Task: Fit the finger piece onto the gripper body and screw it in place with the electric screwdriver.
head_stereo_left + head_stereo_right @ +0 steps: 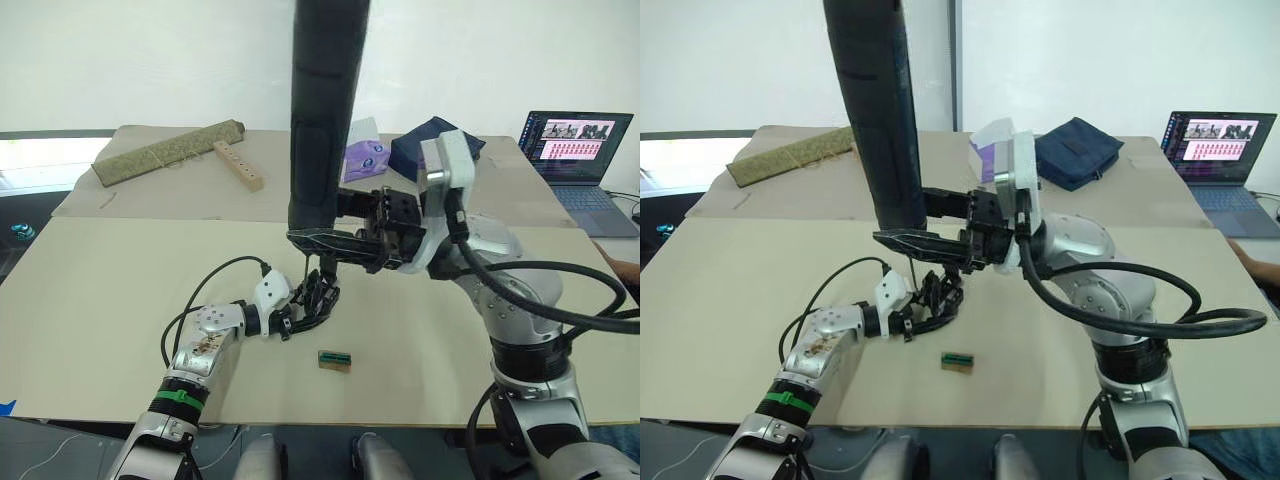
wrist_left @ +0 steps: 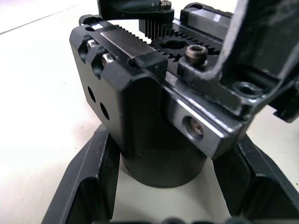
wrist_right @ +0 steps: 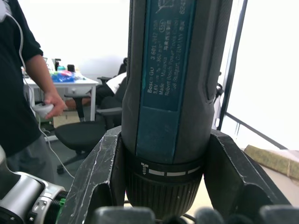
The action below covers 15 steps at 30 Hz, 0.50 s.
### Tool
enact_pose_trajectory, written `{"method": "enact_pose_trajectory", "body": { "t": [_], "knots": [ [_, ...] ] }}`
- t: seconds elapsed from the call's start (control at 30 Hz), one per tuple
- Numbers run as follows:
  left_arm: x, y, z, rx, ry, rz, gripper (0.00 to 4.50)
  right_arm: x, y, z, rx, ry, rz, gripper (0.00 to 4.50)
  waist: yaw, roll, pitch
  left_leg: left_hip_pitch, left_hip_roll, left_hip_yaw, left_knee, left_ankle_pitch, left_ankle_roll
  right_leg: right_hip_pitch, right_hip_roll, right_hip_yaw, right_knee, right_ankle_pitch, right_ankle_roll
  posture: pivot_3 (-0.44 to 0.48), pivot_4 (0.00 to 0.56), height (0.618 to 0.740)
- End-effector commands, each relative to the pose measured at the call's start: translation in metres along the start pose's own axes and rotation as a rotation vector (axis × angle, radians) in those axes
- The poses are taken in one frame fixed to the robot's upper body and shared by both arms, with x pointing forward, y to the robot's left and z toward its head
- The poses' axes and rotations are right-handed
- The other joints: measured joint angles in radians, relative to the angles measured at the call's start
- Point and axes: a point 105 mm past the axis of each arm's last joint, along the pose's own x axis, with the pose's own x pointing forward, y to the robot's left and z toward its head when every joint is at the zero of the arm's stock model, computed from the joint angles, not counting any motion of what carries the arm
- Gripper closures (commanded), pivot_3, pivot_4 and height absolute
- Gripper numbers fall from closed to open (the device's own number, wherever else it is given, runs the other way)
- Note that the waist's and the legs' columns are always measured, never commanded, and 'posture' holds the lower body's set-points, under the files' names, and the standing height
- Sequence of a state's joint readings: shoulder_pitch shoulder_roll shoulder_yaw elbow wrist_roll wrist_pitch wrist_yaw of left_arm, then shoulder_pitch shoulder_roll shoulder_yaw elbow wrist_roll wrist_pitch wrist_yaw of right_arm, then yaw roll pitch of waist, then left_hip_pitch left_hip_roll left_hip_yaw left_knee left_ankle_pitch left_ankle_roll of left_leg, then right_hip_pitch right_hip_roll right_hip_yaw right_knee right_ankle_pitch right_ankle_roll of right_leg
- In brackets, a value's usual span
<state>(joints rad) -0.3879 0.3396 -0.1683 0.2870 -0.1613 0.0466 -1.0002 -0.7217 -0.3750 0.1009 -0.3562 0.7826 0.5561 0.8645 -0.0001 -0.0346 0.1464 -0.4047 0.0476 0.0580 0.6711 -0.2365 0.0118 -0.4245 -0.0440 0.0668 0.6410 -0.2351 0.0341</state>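
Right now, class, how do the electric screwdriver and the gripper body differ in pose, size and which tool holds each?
The electric screwdriver stands upright, long and tall; the gripper body sits low on the table, small and chunky. The right tool grips the screwdriver; the left tool clamps the gripper body's round base. Both are black.

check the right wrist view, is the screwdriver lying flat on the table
No, the screwdriver stands upright, clamped between the right gripper fingers.

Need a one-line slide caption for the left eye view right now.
Right gripper holds the electric screwdriver upright, bit down over the gripper body held by the left gripper.
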Motion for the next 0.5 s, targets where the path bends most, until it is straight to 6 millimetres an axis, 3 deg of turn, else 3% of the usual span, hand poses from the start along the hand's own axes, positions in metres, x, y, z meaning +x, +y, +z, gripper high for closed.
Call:
{"method": "enact_pose_trajectory", "body": {
  "t": [0.03,0.5],
  "knots": [
    [0.005,-0.010,-0.002,0.000,0.007,-0.045,2.20,0.005,-0.001,0.011,-0.080,-0.033,-0.006,2.58,0.000,0.000,0.000,0.000,0.000,0.000,0.000,0.000,0.000,0.000,0.000,0.000,0.000,0.000,0.000,0.000,0.150,0.740],
    [0.003,-0.012,-0.005,-0.007,0.005,-0.038,2.20,0.015,-0.009,-0.002,-0.118,0.010,-0.024,2.58,-0.003,0.000,0.000,0.000,0.000,0.000,0.000,0.000,0.000,0.000,0.000,0.000,0.000,0.000,0.000,0.000,0.150,0.740]
  ]
}}
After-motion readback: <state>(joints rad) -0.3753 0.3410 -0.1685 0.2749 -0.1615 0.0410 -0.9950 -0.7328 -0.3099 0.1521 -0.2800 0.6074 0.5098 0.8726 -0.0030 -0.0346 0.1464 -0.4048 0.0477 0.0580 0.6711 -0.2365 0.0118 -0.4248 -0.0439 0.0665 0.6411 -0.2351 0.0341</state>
